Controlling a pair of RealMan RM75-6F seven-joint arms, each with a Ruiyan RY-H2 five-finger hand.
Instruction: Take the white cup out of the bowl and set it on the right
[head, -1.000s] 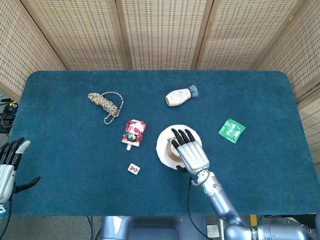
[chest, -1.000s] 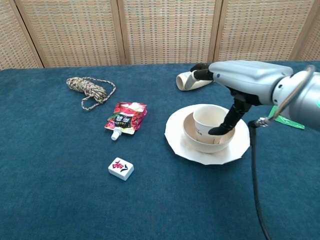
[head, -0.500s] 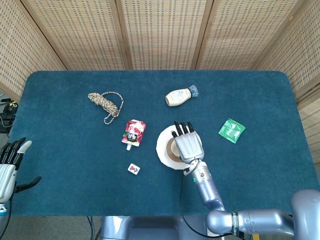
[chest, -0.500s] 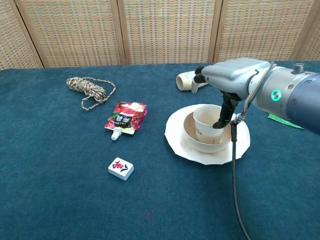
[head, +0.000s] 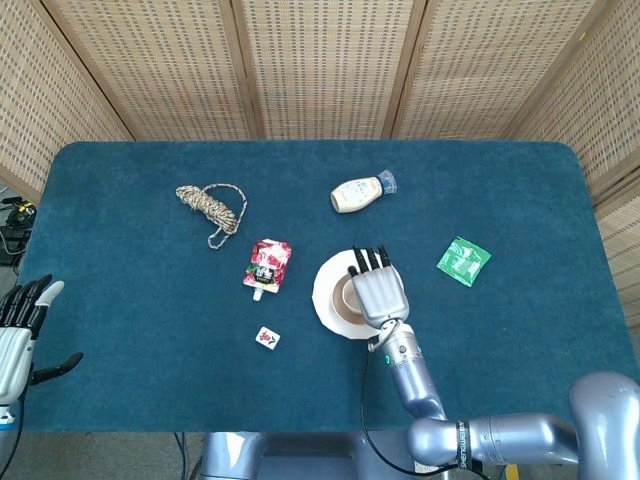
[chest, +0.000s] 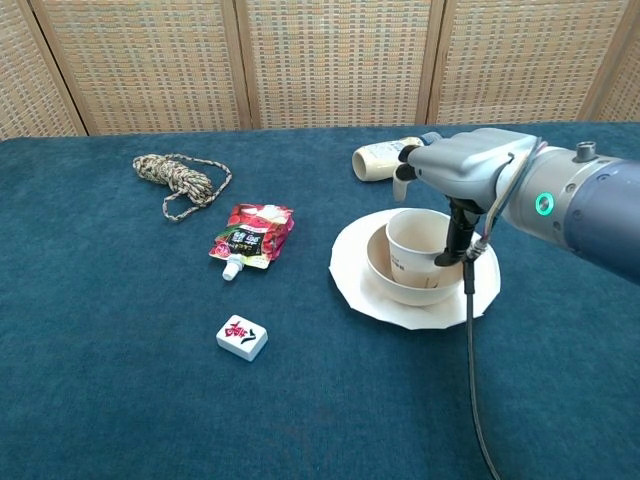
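Blue cloth covers the table (head: 150, 330). At its left edge the left hand (head: 18, 330) hangs idle, fingers spread, holding nothing. The white cup (chest: 418, 243) stands upright in the bowl (chest: 395, 278), on a white plate (chest: 360, 290). The right hand (chest: 462, 172) hovers over the cup, thumb reaching down against its right side; whether it grips, I cannot tell.

Bare cloth lies right of the plate (head: 322, 296) up to the green packet (head: 463, 261).
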